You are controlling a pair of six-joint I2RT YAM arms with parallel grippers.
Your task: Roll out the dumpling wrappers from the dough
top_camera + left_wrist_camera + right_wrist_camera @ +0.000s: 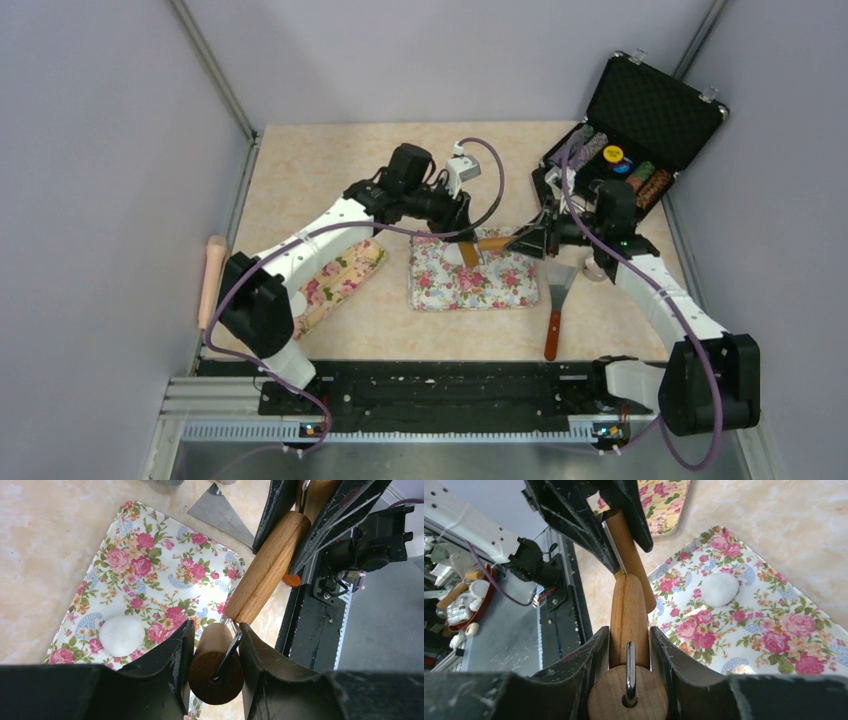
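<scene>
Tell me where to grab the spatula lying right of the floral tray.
Grip the spatula by its wooden handle, coming straight down and closing across its width. The handle is thick and lies clear; the metal blade lies flat, too thin to pinch.

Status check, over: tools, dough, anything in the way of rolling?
Left tool and right tool each shut on an end of the rolling pin. Dough ball on floral tray, unflattened; no wrappers in view. Nothing between pin and dough.

spatula point(220, 512) seemingly part-hidden, tray point(769, 615) cropped
</scene>
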